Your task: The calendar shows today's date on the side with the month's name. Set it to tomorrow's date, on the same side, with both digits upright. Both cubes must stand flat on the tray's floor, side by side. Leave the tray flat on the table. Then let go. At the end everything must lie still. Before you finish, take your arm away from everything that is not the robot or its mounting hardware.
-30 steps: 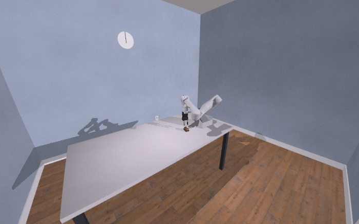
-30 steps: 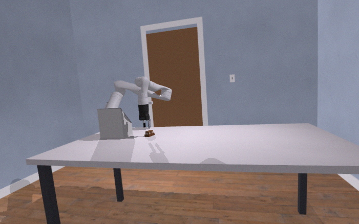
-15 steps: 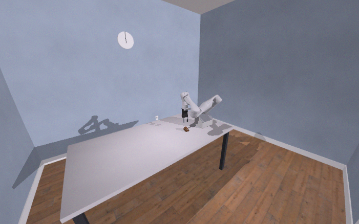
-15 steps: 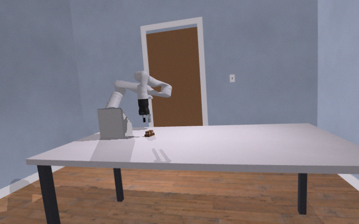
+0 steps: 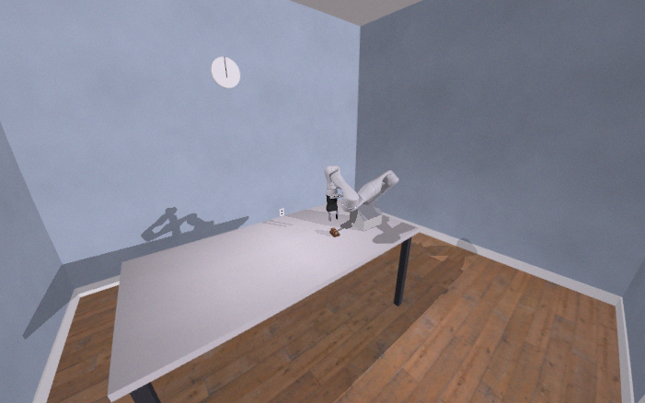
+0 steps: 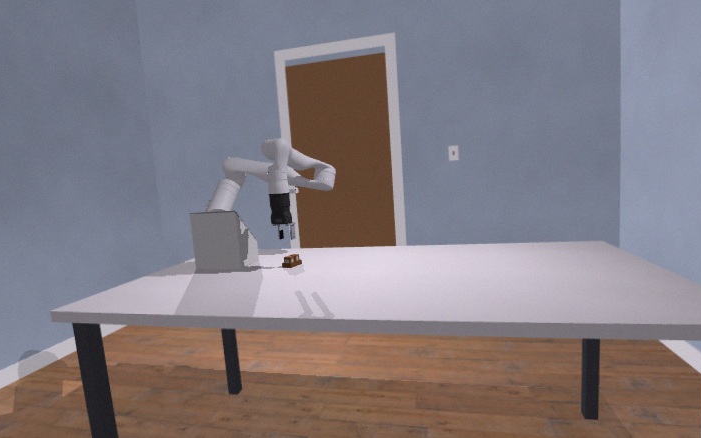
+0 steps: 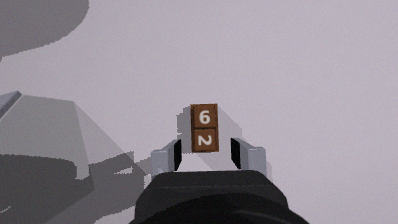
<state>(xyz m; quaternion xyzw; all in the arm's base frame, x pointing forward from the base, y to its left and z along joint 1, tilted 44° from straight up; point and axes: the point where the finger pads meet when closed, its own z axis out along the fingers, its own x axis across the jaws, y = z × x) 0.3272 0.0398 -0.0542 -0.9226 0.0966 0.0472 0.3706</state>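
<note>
The calendar is a small brown tray (image 5: 335,235) (image 6: 290,264) holding two brown cubes side by side. In the wrist view the farther cube (image 7: 204,117) shows a white 6 or 9 on top. The nearer cube (image 7: 205,140) shows a white 2 turned on its side. The digits on the cubes' side faces and the month's name cannot be read. The tray looks flat on the table. My gripper (image 5: 333,218) (image 6: 286,235) (image 7: 206,149) is open and empty, pointing down, a little above the cubes and not touching them.
The arm's grey base block (image 5: 368,219) (image 6: 216,242) stands on the table close beside the calendar. The table's edge (image 6: 342,324) is farther off. A wall clock (image 5: 225,72) and a brown door (image 6: 339,152) are away from the table.
</note>
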